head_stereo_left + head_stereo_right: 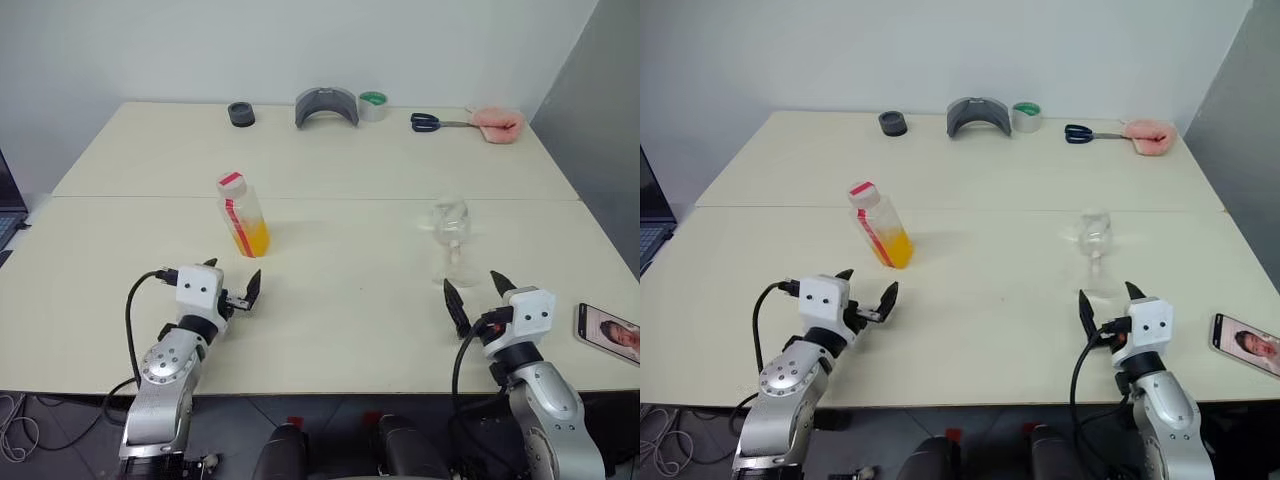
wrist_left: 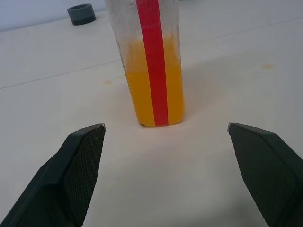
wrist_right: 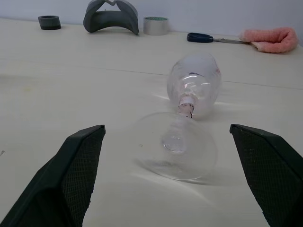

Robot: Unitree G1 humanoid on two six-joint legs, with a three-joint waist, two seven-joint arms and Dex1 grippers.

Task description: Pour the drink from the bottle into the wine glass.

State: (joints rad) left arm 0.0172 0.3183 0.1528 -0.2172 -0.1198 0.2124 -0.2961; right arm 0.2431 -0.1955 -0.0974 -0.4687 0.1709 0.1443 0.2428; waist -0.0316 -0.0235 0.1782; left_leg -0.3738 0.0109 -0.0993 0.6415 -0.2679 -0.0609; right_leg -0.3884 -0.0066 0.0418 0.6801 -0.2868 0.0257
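Both hands wide apart, empty: left hand (image 1: 233, 284) near bottle (image 1: 243, 215), light, slick plastic, grip mid-body; wine glass (image 1: 452, 238) fragile, take stem.

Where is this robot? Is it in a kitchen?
Probably not a kitchen. It looks like a workroom or lab: a plain pale table against a bare wall, with a roll of tape and scissors at the back, and a phone lying by the edge.

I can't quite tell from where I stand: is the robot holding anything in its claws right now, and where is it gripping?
Nothing is held. The left gripper is open short of the bottle; the right gripper is open short of the wine glass.
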